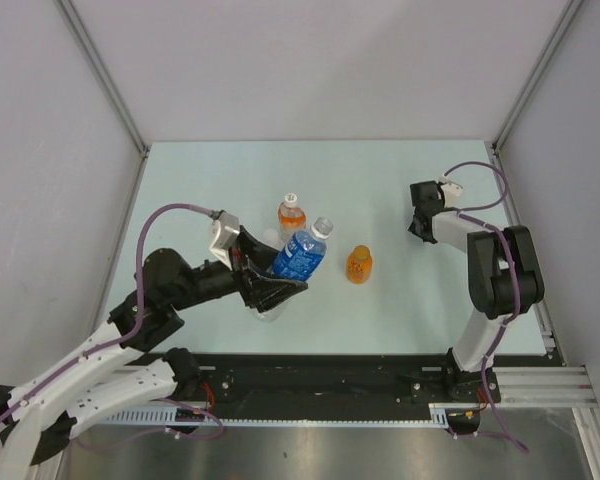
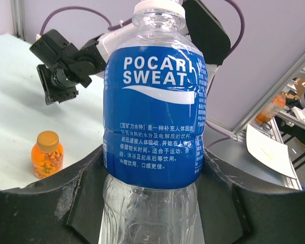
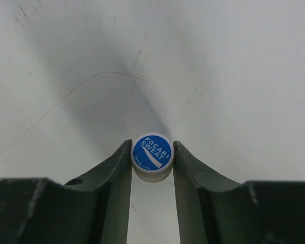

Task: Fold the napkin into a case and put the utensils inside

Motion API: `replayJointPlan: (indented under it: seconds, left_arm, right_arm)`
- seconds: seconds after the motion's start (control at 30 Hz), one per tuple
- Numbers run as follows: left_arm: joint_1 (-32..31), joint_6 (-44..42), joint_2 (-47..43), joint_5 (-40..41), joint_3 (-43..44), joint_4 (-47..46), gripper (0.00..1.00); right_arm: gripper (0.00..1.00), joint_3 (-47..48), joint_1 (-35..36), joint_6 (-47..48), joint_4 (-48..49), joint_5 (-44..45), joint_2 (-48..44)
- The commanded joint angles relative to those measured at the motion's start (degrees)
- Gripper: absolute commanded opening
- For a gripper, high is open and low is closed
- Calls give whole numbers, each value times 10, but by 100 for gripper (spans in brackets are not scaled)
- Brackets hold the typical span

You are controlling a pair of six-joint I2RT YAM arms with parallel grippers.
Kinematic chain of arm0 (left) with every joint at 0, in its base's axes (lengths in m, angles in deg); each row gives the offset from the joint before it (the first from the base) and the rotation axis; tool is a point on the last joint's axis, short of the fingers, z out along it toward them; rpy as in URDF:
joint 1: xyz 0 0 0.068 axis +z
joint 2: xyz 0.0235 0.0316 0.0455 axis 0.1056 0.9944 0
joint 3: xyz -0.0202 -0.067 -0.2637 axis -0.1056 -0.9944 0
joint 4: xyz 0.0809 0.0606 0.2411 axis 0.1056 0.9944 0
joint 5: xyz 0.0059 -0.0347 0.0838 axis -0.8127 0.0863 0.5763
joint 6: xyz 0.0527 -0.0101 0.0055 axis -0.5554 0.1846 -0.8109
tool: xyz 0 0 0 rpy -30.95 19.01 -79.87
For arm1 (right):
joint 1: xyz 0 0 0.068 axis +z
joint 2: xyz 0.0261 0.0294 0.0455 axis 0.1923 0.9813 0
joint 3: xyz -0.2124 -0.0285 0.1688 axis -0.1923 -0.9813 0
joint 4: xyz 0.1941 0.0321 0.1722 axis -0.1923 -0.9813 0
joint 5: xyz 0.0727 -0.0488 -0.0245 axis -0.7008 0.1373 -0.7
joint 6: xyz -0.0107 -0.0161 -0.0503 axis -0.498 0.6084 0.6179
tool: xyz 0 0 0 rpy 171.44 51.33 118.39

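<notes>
Left wrist view: the left gripper (image 2: 152,178) is clamped round a clear bottle (image 2: 152,117) whose blue label reads "POCARI SWEAT" above small Chinese print, with an orange bottle (image 2: 47,154) standing on the table (image 2: 10,101) left of it. Well to the right of that clear bottle in the top view, the right gripper (image 3: 152,160) pinches a white cap (image 3: 152,151) printed "POCARI SWEAT".

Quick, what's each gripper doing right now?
Left gripper: closed on the Pocari Sweat bottle.
Right gripper: closed on a small Pocari Sweat cap.
</notes>
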Motion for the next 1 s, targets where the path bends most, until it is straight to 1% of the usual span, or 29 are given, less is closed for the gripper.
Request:
replayJointPlan:
  seconds: [0.0, 0.23, 0.43, 0.67, 0.97]
  left_arm:
    - [0, 7, 4, 0, -8, -18, 2]
    - [1, 4, 3, 3, -14, -20, 3]
    - [0, 2, 4, 3, -16, -19, 4]
    - [0, 7, 8, -4, -20, -19, 5]
    - [0, 8, 4, -5, -24, -35, 5]
  right_arm:
    - [0, 38, -2, -18, -5, 0, 25]
    - [0, 49, 1, -23, -15, -4, 56]
    - [4, 52, 4, -21, -20, -6, 58]
    - [16, 52, 4, -20, -37, -8, 58]
    - [28, 52, 2, -11, -43, -28, 63]
